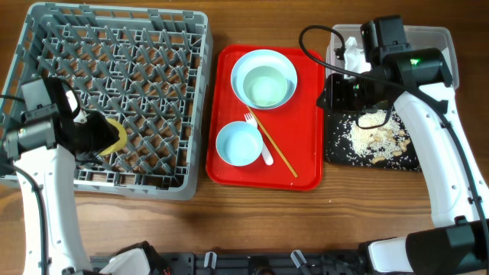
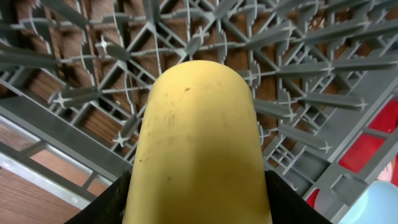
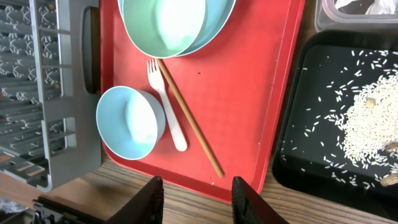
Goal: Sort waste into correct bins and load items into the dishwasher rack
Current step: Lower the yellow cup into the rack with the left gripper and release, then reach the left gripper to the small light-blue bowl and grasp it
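Cup [image 2: 196, 143] filled my left-wrist view — clamped in the left gripper [image 2: 196, 210], long axis pointing up-frame, low over the rack [image 1: 114, 14]; right gripper [image 3: 196, 200] gaped empty.

2 bowls [image 1: 264, 82] [image 1: 239, 144]; 1 ea: fork [image 1: 257, 139], yellow cup [image 1: 116, 136], rack [image 1: 137, 69], red tray [image 1: 306, 137], blk tray [image 1: 336, 153], clr tub [image 1: 443, 38]

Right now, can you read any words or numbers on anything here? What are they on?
No words, numbers, labels or signs can be read in any view.
The yellow cup, the grey dishwasher rack, the red serving tray, the big bowl, the small bowl and the black tray all look plain.
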Available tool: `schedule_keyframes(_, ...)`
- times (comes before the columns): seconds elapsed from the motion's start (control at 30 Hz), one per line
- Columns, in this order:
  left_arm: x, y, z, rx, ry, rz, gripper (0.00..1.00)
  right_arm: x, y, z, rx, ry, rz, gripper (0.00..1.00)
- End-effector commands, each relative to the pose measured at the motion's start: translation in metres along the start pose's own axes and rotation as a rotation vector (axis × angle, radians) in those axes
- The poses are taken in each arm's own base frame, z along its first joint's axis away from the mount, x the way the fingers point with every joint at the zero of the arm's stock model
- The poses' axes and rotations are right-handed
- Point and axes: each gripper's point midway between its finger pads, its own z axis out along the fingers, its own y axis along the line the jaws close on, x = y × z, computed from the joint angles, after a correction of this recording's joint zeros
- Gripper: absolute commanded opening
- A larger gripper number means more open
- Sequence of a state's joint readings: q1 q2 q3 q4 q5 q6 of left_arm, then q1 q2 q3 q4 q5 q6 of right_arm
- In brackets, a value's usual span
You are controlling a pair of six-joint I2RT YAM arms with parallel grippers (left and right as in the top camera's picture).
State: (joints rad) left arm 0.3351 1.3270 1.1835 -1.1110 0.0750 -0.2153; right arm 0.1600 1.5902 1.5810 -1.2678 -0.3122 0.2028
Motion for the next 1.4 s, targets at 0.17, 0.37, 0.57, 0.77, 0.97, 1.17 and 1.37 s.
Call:
schedule_keyframes(0.17, 0.002, -0.009, 0.019, 0.042, 0.091, -0.019, 0.27, -0.005, -0.001, -0.007, 0.012, -0.028, -0.022, 0.36)
schedule_keyframes(0.37, 0.005, -0.007, 0.030, 0.030, 0.129, -0.024, 0.43, -0.004, -0.001, -0.007, 0.013, -0.025, -0.020, 0.37)
schedule_keyframes(0.57, 0.006, -0.006, 0.039, 0.022, 0.159, -0.028, 1.00, -0.002, -0.002, -0.007, 0.014, -0.018, -0.018, 0.38)
schedule_keyframes(0.77, 0.004, -0.008, 0.036, 0.031, 0.149, -0.026, 1.00, 0.000, -0.002, -0.007, 0.015, -0.010, -0.015, 0.51)
schedule_keyframes(0.97, -0.017, -0.058, 0.005, 0.167, 0.027, 0.085, 1.00, 0.002, -0.004, -0.007, 0.028, -0.003, -0.015, 0.73)
schedule_keyframes(1.17, 0.020, -0.162, -0.005, 0.333, -0.012, 0.393, 1.00, -0.012, -0.054, -0.042, 0.170, -0.123, 0.217, 0.85)
schedule_keyframes(1.37, 0.083, -0.247, -0.021, 0.511, -0.015, 0.653, 1.00, -0.013, -0.087, -0.069, 0.119, -0.187, 0.372, 1.00)
